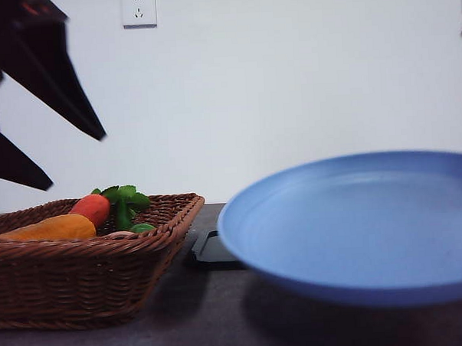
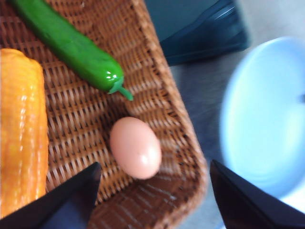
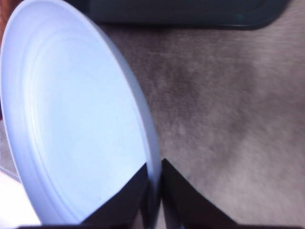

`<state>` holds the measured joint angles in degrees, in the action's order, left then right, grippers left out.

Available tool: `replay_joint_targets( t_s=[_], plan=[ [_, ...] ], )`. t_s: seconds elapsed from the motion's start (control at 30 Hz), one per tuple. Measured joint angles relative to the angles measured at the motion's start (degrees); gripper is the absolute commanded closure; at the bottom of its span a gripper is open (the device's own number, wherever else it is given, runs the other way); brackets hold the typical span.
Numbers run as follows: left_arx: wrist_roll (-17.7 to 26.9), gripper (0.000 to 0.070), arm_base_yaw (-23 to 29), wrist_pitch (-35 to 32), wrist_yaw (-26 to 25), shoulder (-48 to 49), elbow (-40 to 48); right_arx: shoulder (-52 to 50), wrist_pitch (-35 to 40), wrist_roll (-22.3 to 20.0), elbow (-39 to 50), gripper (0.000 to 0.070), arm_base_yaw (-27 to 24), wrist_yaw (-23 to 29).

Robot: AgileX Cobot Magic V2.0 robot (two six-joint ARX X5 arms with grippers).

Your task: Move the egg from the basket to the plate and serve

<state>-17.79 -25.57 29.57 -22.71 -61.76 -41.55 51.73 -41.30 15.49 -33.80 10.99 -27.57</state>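
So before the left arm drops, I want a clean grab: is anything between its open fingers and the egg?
Nothing visible: the egg lies bare on the basket floor, apart from the cucumber and corn.

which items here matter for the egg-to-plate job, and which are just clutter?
Job: egg, basket, plate pinched at its rim by the right gripper, left gripper open above the egg.

Clutter: cucumber, corn, carrot, black tray.

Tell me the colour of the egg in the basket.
The egg is a pale brownish-pink, plain and unpatterned. The left wrist view shows it best.
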Motion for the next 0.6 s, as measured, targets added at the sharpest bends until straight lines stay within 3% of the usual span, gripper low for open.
replay_joint_targets(
  t_s=[0.2, 0.6],
  plan=[
    [0.29, 0.0226, -3.17, -0.34, 1.81, -7.67, -2.49, -6.61, -2.72, 0.0, 0.0, 0.07, -2.19, 2.54],
    [0.94, 0.0228, -5.04, -5.11, 3.29, -19.4, -3.62, -12.84, -6.09, 0.0, 0.0, 0.07, -3.51, 2.78]
  ],
)
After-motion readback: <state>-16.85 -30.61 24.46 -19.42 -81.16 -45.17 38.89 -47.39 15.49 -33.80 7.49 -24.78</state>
